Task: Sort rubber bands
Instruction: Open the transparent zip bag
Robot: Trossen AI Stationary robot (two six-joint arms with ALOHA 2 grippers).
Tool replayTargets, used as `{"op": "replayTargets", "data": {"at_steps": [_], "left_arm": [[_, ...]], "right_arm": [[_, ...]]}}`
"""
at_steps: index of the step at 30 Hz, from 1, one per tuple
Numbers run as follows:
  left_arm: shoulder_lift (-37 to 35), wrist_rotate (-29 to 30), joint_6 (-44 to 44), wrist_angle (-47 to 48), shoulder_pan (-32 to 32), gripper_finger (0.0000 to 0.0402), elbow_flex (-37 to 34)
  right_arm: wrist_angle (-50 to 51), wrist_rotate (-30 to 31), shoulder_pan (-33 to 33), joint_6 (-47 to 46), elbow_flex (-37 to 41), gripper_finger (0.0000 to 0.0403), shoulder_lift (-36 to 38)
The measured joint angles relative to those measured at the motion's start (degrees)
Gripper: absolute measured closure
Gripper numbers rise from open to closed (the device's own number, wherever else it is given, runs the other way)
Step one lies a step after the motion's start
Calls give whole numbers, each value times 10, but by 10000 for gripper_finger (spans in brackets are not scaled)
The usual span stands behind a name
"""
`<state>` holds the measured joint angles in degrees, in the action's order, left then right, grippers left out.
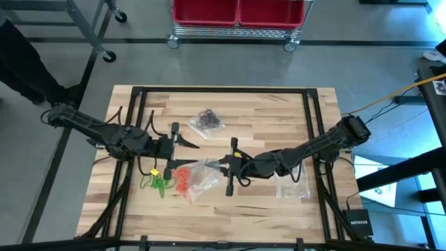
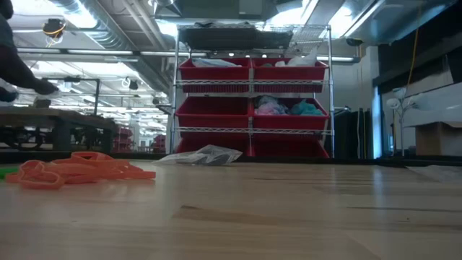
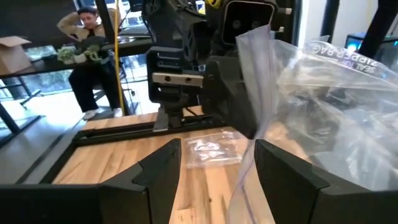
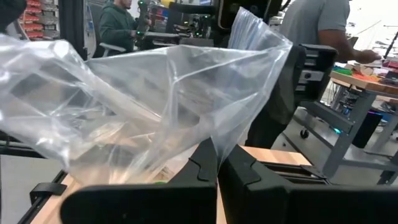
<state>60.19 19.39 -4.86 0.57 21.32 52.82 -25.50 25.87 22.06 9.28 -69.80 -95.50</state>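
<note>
**Both arms at centre, right pinching a clear bag**

Right gripper (image 1: 224, 165) sits mid-frame in the high view, fingers (image 4: 205, 163) closed nearly flush on the edge of a clear plastic bag (image 4: 161, 106). The bag is lifted and billowed in front of the right wrist camera.

Left gripper (image 1: 180, 139) is just left of centre, fingers (image 3: 163, 167) spread wide with the bag's edge between them. The bag edge hangs close beside one finger; can't tell if it touches.

Rubber bands:
- orange-red pile (image 1: 182, 179), lower centre-left of the high view, at the bag's left edge; also at the left of the low view (image 2: 76, 170)
- green bunch (image 1: 157, 183), just left of the orange one
- black ones (image 1: 207, 120) inside a second clear bag, upper centre

A third bag (image 1: 291, 183) lies flat at lower right of the table (image 1: 279, 111). Red bins (image 2: 253, 72) on a wire rack behind.
</note>
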Motion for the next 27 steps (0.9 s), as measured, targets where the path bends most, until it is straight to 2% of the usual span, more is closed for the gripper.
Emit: {"op": "replayTargets", "data": {"at_steps": [12, 17, 27], "left_arm": [[12, -1, 12, -3, 3, 204, 0], [5, 28, -7, 1, 3, 204, 0], [-12, 37, -14, 0, 3, 204, 0]], "right_arm": [[0, 0, -8, 0, 0, 403, 0], [0, 0, -7, 0, 0, 403, 0], [1, -15, -7, 0, 0, 403, 0]]}}
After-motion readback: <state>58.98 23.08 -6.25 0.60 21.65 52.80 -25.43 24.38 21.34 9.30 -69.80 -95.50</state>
